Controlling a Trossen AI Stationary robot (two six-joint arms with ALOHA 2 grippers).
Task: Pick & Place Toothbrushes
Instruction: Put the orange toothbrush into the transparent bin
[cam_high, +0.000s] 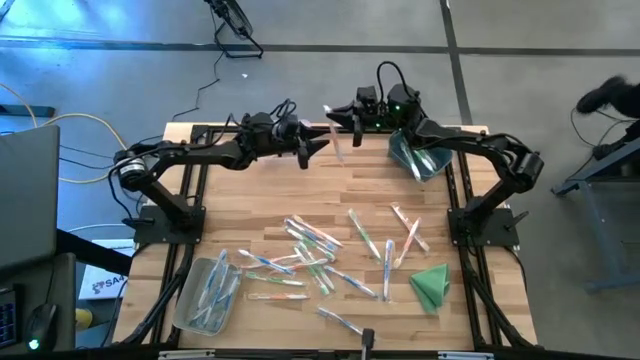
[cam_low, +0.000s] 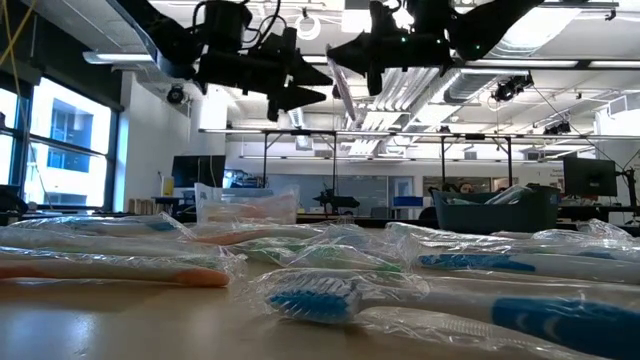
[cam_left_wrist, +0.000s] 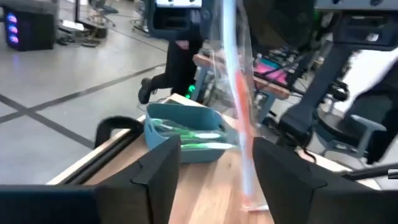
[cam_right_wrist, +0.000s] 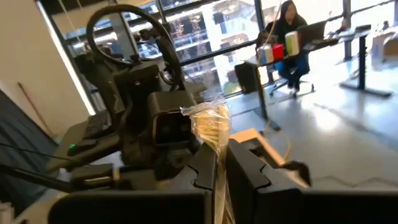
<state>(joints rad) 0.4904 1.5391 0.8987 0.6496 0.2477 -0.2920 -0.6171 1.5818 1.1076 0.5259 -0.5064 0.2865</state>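
The wrapped toothbrush (cam_high: 334, 133) — clear film, orange streak — hung nearly upright above the surface's far edge, pinched by the right tool (cam_high: 333, 117); the left tool (cam_high: 318, 144) stood spread beside it.

Both grippers up at far edge: left gripper (cam_high: 318, 143) left of right gripper (cam_high: 335, 117), one toothbrush (cam_high: 334, 135) between them. Loose toothbrushes (cam_high: 300, 255) mid-table. Bin (cam_high: 205, 293) near-left, second bin (cam_high: 417, 155) far-right, cloth (cam_high: 430, 284) near-right.
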